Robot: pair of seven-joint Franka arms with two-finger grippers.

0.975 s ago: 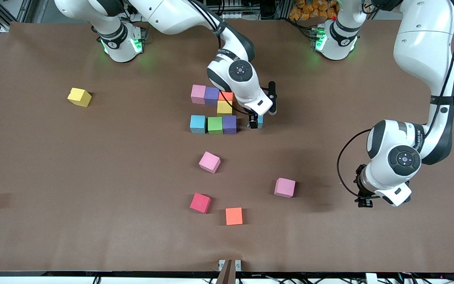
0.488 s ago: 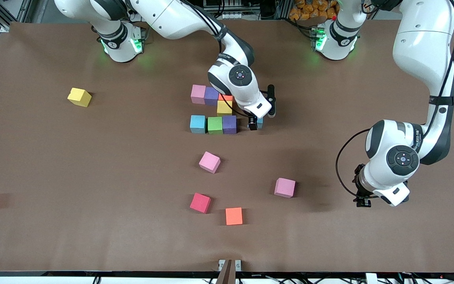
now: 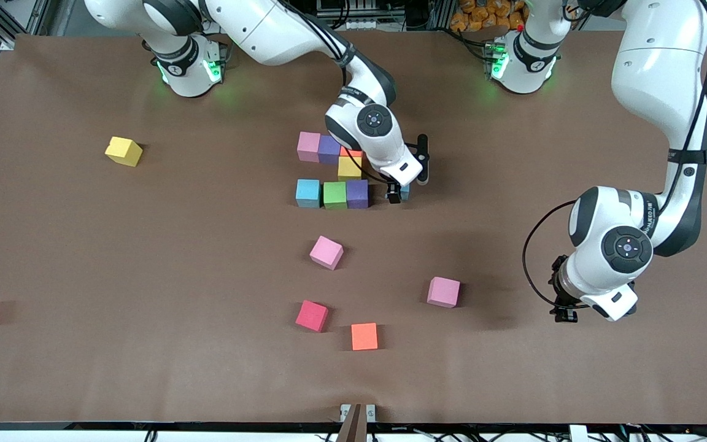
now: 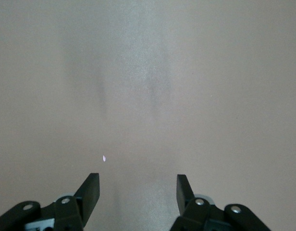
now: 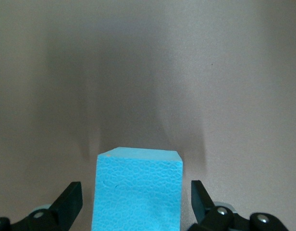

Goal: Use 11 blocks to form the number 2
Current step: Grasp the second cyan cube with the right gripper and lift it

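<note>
The right gripper (image 3: 397, 195) stands spread around a blue block (image 5: 137, 190), just beside the purple block (image 3: 357, 193) ending the row; gaps show on both sides, though whether the block rests on the table is hard to tell. Best close the fingers on the block. The left gripper (image 4: 137, 192) waits part-open, empty, well apart.

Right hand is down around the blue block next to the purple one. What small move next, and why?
Probably close the right hand on the blue block. Its fingers stand open, apart from the blue block, which sits on the table beside the purple block, with a small gap left. The left hand waits open.
</note>
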